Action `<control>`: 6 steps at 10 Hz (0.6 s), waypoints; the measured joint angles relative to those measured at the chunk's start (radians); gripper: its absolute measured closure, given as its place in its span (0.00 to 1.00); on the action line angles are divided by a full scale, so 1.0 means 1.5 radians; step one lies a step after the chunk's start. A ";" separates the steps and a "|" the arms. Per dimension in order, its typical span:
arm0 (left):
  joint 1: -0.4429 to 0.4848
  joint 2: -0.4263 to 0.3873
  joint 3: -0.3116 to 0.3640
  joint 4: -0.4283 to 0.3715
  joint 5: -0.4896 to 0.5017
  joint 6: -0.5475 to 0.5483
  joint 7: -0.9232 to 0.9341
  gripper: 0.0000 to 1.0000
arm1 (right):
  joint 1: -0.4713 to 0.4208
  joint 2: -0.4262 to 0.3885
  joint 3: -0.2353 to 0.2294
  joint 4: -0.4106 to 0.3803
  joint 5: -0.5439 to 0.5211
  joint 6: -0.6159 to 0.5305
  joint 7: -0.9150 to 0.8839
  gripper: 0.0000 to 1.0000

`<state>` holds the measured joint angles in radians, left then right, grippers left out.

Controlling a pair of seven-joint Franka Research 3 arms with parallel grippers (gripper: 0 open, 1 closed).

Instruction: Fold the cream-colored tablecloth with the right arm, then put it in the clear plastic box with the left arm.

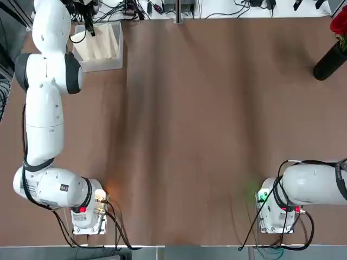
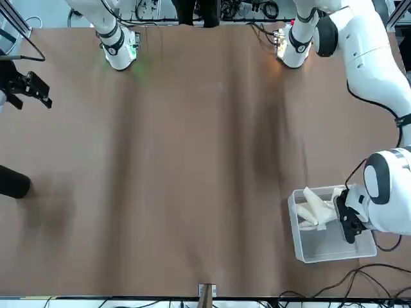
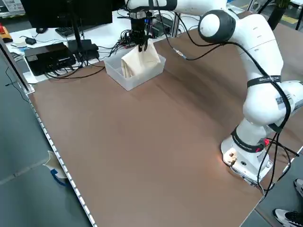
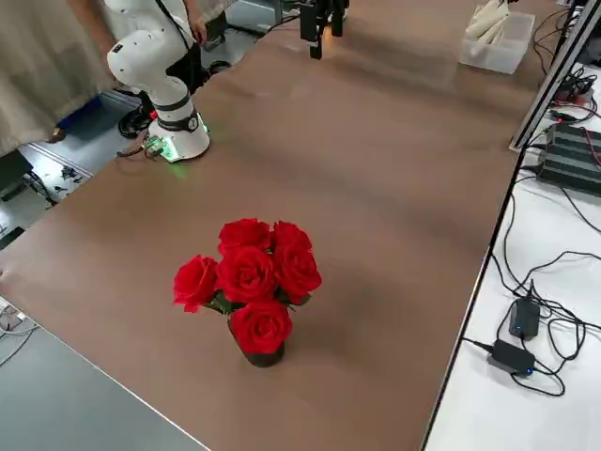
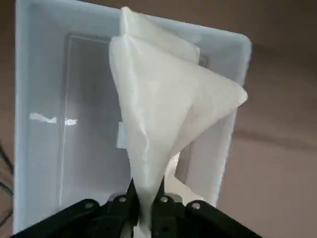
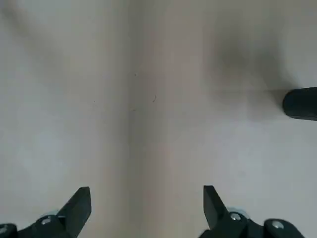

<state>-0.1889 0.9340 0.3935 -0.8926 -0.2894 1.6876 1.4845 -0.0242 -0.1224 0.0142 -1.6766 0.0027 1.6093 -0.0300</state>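
Note:
The cream-colored tablecloth [image 5: 158, 124] hangs bunched and folded from my left gripper [image 5: 143, 208], which is shut on its top edge. Its lower part reaches down into the clear plastic box [image 1: 105, 66] at the table's far left corner. From the side, the left gripper [image 3: 140, 40] stands right above the box [image 3: 125, 81], with the cloth [image 3: 139, 59] rising over its rim. The front view shows the cloth [image 2: 314, 208] lying across the box [image 2: 334, 255]. My right gripper [image 6: 146, 208] hovers open and empty above bare table at the far right [image 2: 38, 93].
A black vase [image 1: 331, 62] holding red roses [image 4: 249, 282] stands at the far right of the table. Cables and electronics [image 3: 52, 54] lie on the bench beyond the box. A person in a beige garment [image 4: 38, 66] stands behind the right arm's base.

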 joint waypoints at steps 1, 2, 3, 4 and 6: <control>0.001 0.010 -0.001 -0.001 0.000 0.033 0.001 0.87 | 0.000 0.000 0.000 0.000 0.000 0.000 0.000 0.00; 0.001 0.021 -0.003 -0.001 0.000 0.061 0.001 0.87 | 0.000 0.000 0.000 0.000 0.000 0.000 0.000 0.00; 0.001 0.030 -0.003 -0.001 0.000 0.081 0.001 0.87 | 0.000 0.000 0.000 0.000 0.000 0.000 0.000 0.00; 0.001 0.036 -0.004 -0.001 0.000 0.101 0.001 0.87 | 0.000 0.000 0.000 0.000 0.000 0.000 0.000 0.00; -0.001 0.041 -0.009 -0.001 0.000 0.148 -0.038 0.86 | 0.000 0.000 0.001 0.000 0.000 0.000 0.000 0.00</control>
<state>-0.1904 0.9948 0.3799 -0.8940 -0.2894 1.9092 1.4272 -0.0242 -0.1224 0.0151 -1.6766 0.0027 1.6092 -0.0300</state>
